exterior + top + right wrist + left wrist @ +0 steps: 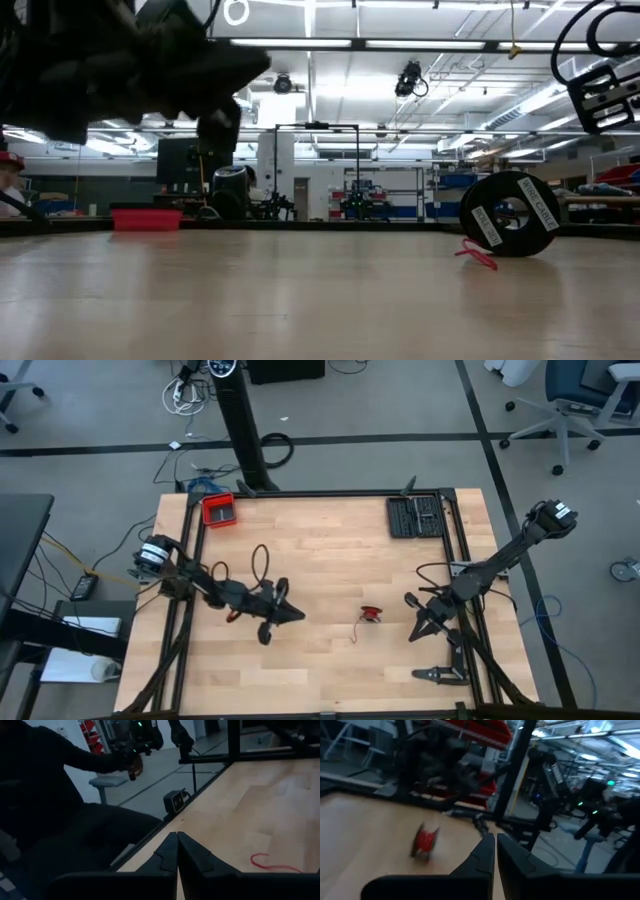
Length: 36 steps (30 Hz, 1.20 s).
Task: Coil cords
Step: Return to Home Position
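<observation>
1. The thin red wire cord (372, 613) is wound on a small black-flanged plastic spool (510, 213). The spool stands on edge on the pale wooden table (330, 560), front-middle, between my two claws.
2. A short loose red tail (478, 253) trails off the spool onto the wood. I judge the coil done apart from that untucked end.
3. My left gripper (495, 842) hangs beside the spool and apart from it, fingers pinched to a thin slit and holding nothing. Not touching means the spool isn't nudged into rolling.
4. My right gripper (177, 840) is on the spool's other side, near but clear, tips together and empty.
5. With both claws off the cord, I judge what's left is taking the arms to rest.
6. The red rectangular plastic tray (219, 510) and black tool case (415, 516) sit along the far edge, well apart and out of the way.
</observation>
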### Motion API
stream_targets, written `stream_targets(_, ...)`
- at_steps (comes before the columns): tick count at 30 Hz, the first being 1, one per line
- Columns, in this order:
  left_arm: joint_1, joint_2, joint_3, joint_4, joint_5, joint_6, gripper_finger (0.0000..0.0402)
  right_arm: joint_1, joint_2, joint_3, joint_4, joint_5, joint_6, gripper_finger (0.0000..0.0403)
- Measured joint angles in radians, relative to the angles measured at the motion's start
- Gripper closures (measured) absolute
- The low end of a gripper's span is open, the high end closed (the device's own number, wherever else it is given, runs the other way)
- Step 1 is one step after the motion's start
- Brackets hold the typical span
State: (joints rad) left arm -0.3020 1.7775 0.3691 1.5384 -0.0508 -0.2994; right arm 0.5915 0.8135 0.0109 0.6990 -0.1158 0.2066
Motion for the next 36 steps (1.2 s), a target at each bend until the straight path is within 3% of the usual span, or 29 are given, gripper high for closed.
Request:
stream_targets(10,0.004,0.000,-0.168,0.028,0.016,-0.231,0.0380,0.000,0.000,0.000,0.011,0.000,0.000,0.0396)
stream_targets(15,0.003,-0.008,-0.224,0.031,0.140,-0.152,0.0380,0.000,0.000,0.000,0.010,0.000,0.000,0.0394)
stream_targets(21,0.003,-0.008,-0.251,0.032,0.159,-0.153,0.0380,0.000,-0.008,0.000,0.008,0.000,0.000,0.0398)
stream_targets(36,0.003,-0.008,-0.363,0.012,0.160,-0.229,0.0380,0.000,-0.267,0.000,0.011,0.000,0.000,0.0396)
